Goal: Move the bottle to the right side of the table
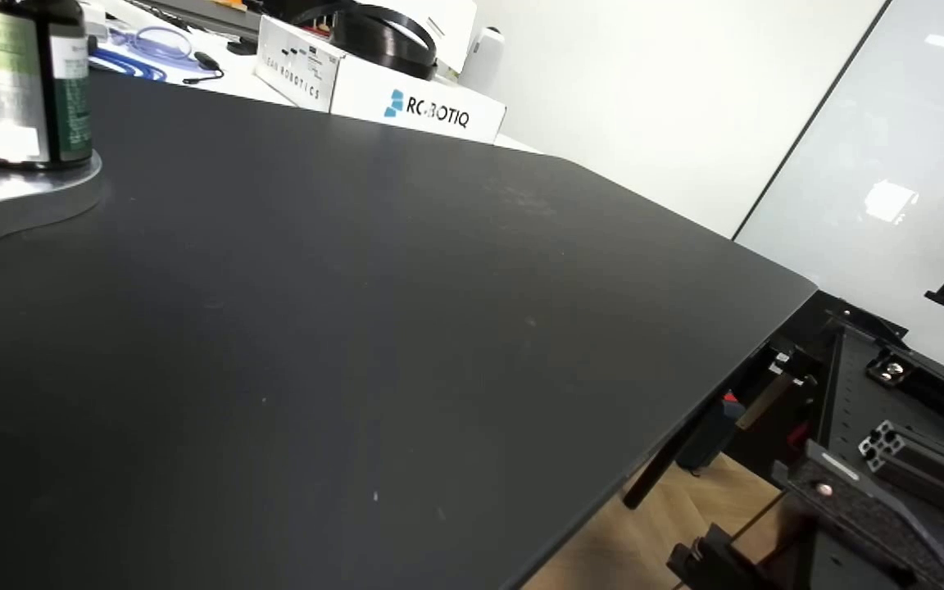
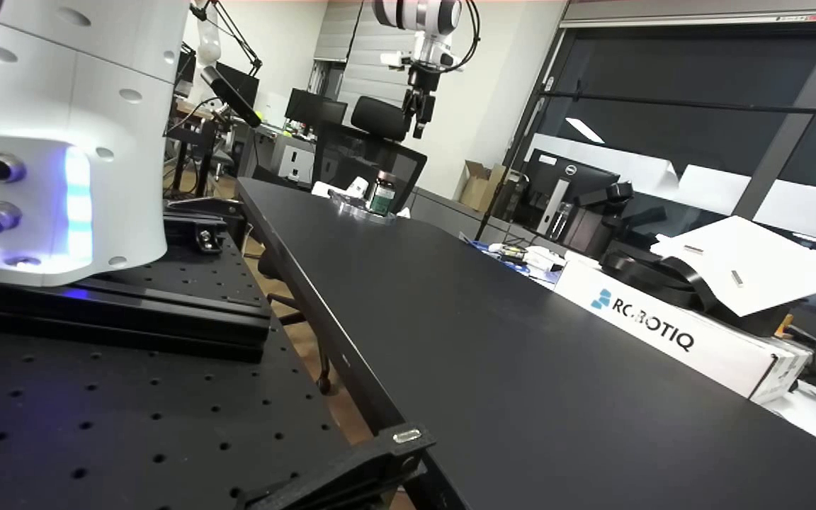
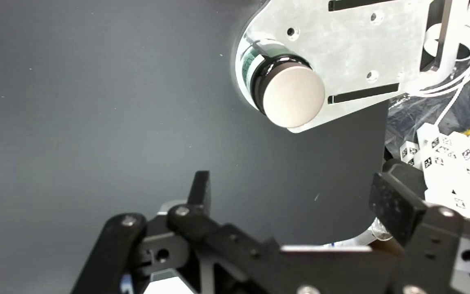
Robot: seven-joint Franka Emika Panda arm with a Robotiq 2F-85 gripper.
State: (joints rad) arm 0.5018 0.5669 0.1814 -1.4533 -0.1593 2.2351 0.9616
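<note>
The bottle is dark and glossy with a pale silvery-green band; it stands upright at the left edge of an exterior view (image 1: 1,90) and at the table's far end in an exterior view (image 2: 382,195). The wrist view shows its pale round cap (image 3: 294,96) from above. It rests on a silver metal plate. The black table shows in both exterior views (image 1: 406,311) (image 2: 479,319) and the wrist view (image 3: 116,122). My gripper (image 2: 420,126) hangs well above the bottle, apart from it. In the wrist view the gripper (image 3: 297,190) has its fingers wide apart with nothing between them.
The metal plate (image 3: 353,49) has slots and holes and lies at the table's edge. A white Robotiq box (image 1: 415,102) stands along a long edge. White marker blocks (image 3: 447,167) lie beyond the table. A dark chair (image 2: 372,145) stands behind the far end.
</note>
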